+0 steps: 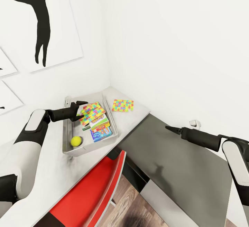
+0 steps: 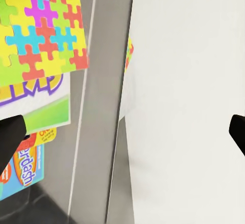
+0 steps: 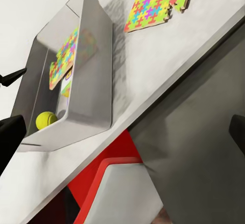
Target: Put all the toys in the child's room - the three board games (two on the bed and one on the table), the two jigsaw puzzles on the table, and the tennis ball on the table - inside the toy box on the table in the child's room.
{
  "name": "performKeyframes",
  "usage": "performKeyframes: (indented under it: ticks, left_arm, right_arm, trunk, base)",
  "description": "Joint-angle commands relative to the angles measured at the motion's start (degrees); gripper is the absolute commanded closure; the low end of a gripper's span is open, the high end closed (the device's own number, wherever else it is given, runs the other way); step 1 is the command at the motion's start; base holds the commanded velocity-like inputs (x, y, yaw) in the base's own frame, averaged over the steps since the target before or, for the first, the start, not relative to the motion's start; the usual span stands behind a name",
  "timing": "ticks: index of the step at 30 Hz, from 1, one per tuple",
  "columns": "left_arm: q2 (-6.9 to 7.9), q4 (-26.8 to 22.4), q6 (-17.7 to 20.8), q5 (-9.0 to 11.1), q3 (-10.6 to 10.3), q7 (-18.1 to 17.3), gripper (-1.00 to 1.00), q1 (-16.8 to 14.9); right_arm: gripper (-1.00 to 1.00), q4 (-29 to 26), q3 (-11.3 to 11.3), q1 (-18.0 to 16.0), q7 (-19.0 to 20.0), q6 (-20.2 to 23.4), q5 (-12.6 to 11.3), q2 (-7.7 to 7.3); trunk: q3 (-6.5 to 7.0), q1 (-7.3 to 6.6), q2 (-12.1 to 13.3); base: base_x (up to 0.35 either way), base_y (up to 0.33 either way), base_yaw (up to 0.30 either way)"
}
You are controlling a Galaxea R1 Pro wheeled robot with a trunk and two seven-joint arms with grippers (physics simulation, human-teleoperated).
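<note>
Toy box (image 1: 69, 149): light grey bin on the pale table (image 1: 138, 111), near the corner of the white walls; its near wall hides part of the floor inside.
Jigsaw in the box (image 1: 92, 111): lies tilted on top of the stacked game boxes, one edge at the left gripper; in the left wrist view (image 2: 38, 27) it runs off the picture's edge.
Second jigsaw (image 1: 122, 105): flat on the table just beside the box, apart from it; one corner has pieces missing, seen in the right wrist view (image 3: 161, 1).
Board games: the white-green box (image 1: 99, 120) and the blue box (image 1: 101, 134) lie overlapped in the box under the jigsaw; a red-edged one (image 1: 102, 128) is a thin strip between them, mostly covered. The print in the left wrist view is cut off and only partly legible.
Tennis ball (image 1: 76, 141): on the box floor at the near end, apart from the games; also in the right wrist view (image 3: 46, 119).
Left gripper (image 1: 81, 110): over the box's far end at the jigsaw's edge; fingers spread, nothing between them in the left wrist view. Whether a fingertip touches the jigsaw cannot be told.
Right gripper (image 1: 170, 128): hovers over the dark grey cabinet (image 1: 180, 164), well apart from the box; its fingers sit far apart at the edges of the right wrist view, empty.
Red chair (image 1: 93, 192): pushed in below the table edge, its seat partly hidden.
</note>
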Motion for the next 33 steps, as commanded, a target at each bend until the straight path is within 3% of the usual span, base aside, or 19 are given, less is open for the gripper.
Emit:
performKeyframes:
  ticks: [1,13,21,33]
  left_arm:
    - [0.03,0.1,0.3,0.7,0.2,0.5,-1.0,-0.1]
    - [1.85,-1.3,1.1,0.9,-0.2,-2.8,-1.0,0.5]
    - [2.05,-1.6,1.3,1.0,-0.2,-5.8,-1.0,0.5]
    - [2.12,-2.6,1.6,1.0,-0.2,-6.0,-1.0,0.6]
  right_arm:
    - [-1.0,-0.3,-0.1,0.2,0.8,0.2,0.4,-0.09]
    - [-1.0,-0.5,-2.2,0.4,-1.9,0.2,-2.3,-0.53]
    - [-1.0,-0.5,-2.5,0.5,-2.1,0.2,-2.6,-0.53]
    - [-1.0,-0.5,-2.5,0.6,-2.2,0.2,-2.7,-0.51]
  trunk:
    - [-0.1,0.03,-0.1]
    - [-0.1,0.03,-0.1]
    - [-0.1,0.03,-0.1]
    - [-0.1,0.03,-0.1]
  base:
    - [0.0,0.0,0.0]
    - [0.0,0.0,0.0]
    - [0.0,0.0,0.0]
    - [0.0,0.0,0.0]
